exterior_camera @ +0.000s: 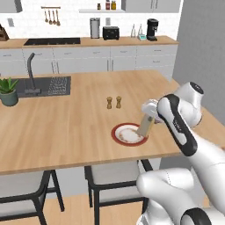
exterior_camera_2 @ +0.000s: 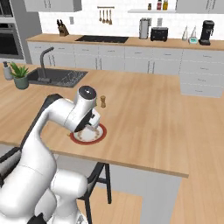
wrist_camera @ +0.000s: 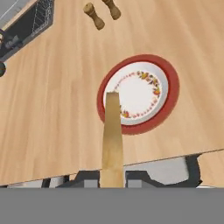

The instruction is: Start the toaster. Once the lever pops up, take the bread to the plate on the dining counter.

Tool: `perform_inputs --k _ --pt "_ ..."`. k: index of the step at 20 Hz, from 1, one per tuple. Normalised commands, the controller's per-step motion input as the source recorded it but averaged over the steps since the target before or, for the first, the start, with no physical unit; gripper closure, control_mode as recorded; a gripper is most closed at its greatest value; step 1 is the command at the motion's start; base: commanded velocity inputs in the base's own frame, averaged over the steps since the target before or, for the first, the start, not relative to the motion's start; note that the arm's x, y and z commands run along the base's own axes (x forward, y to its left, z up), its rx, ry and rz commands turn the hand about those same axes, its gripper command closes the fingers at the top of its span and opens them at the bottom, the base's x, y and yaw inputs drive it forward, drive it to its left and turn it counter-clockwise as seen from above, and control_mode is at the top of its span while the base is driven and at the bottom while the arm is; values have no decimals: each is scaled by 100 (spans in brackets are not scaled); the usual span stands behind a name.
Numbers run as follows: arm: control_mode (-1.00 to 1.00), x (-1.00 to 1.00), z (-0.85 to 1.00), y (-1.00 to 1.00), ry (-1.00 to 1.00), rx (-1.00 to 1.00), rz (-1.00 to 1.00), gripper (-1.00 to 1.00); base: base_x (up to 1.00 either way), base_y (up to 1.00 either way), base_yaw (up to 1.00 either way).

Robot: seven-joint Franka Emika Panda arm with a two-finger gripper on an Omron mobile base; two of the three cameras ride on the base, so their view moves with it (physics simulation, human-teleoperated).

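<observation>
My gripper (exterior_camera: 149, 115) is shut on the bread (exterior_camera: 145, 125), a thin tan slice that hangs on edge just over the near right rim of the plate (exterior_camera: 118, 133). In the hand view the bread (wrist_camera: 112, 135) runs up from between the fingertips and its far end lies over the white part of the plate (wrist_camera: 170, 83). The plate (exterior_camera_2: 101, 133) lies on the dining counter (exterior_camera: 66, 123), near its front edge. Far back on the wall worktop stands the black toaster (exterior_camera: 110, 32), also the toaster (exterior_camera_2: 159, 33) in the right base view.
Two small wooden shakers (exterior_camera: 114, 102) stand just behind the plate. A sink with a dark tap (exterior_camera: 31, 72) and a potted plant (exterior_camera: 8, 91) sit at the counter's left. Stools (exterior_camera: 114, 176) are tucked under the front edge. A coffee machine (exterior_camera: 152, 29) stands on the back worktop.
</observation>
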Motion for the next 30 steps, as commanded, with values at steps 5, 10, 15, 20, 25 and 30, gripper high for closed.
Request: perform_inputs --k 5,10,15,20,25,30 --pt "-100 79 -50 0 -2 0 37 100 0 0 0" --pt "-100 66 -43 0 -5 0 19 100 0 0 0" --pt "-100 53 -35 7 -6 0 2 100 0 0 0" --pt "-100 36 -35 19 -5 0 0 100 0 0 0" --pt "-100 13 -33 23 -6 0 0 100 0 0 0" --pt "-100 15 -26 5 -5 0 0 100 0 0 0"
